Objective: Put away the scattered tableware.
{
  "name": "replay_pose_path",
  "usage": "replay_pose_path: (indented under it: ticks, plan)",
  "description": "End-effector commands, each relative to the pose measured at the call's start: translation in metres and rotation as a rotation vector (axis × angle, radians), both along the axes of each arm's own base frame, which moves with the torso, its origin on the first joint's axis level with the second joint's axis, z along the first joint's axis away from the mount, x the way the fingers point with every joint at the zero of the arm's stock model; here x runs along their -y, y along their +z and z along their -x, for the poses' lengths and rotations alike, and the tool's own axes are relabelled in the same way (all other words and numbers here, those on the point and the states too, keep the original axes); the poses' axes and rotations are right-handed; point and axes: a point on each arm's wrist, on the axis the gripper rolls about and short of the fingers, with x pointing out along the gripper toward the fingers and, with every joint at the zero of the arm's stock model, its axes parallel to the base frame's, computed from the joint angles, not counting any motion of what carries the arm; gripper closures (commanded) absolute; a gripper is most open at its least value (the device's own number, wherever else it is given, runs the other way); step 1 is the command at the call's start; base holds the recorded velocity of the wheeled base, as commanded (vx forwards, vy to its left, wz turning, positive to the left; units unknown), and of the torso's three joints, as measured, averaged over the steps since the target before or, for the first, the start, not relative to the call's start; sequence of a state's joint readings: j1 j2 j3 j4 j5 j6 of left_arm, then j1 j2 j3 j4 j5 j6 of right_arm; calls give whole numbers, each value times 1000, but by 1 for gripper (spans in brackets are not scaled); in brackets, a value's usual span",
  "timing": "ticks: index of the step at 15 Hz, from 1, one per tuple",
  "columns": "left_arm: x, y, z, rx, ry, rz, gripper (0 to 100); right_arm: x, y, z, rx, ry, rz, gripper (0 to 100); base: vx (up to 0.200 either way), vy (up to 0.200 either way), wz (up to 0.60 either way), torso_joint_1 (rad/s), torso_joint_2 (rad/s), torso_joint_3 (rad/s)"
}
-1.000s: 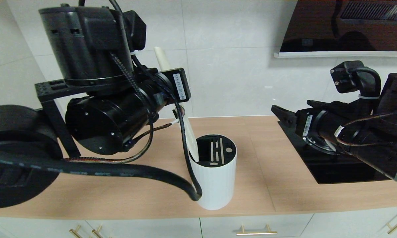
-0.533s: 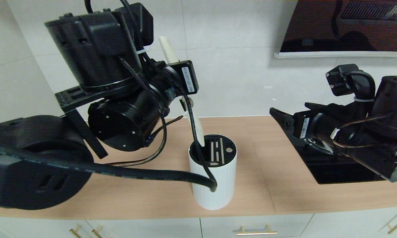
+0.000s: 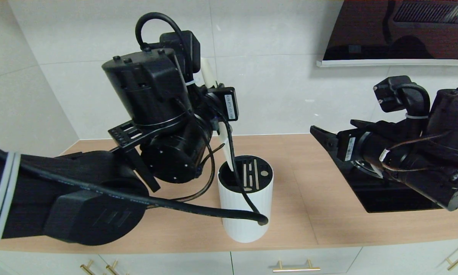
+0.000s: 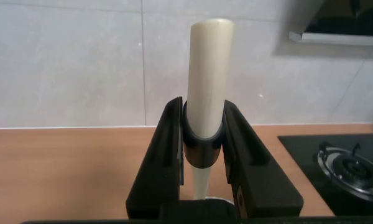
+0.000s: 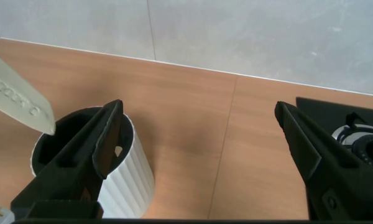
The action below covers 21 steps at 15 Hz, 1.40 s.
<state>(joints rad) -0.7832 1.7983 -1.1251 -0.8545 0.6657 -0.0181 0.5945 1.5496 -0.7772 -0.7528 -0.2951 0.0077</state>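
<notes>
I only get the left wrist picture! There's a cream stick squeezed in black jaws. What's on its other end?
Observer: A pale blade with a row of small holes, so it's a knife.
Operator: Ooh! Where's it pointing?
Observer: Down at a white ribbed holder on the counter. The tip is right at its big dark opening.
Operator: What's the other arm doing?
Observer: The right gripper hovers off to the holder's side, jaws wide open, holding nothing.
</notes>
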Motion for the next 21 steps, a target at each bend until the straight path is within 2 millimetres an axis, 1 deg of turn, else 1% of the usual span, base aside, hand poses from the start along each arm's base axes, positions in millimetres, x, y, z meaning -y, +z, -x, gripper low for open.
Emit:
replay_pose_path:
  ticks: [1,4,8,11,14,21]
  plan:
    - [4,-6,-2,-12,-6,-10,100,-1,-1,-1,-4,0,3,0,0,0,0,0,0,0]
    - [11,-18,-7,-29,-9,-24,100,-1,-2,0,-7,1,4,0,0,0,0,0,0,0]
    - [13,-23,-8,-40,-6,-33,100,-1,-4,-1,-10,3,9,0,0,0,0,0,0,0]
    - [16,-33,-12,-59,-2,-49,100,-1,-4,-1,-11,3,9,0,0,0,0,0,0,0]
    - [19,-37,-11,-72,-9,-45,100,-2,-5,-1,-14,3,11,0,0,0,0,0,0,0]
    - [25,-55,-15,-109,-13,-65,100,-2,-6,-1,-14,4,11,0,0,0,0,0,0,0]
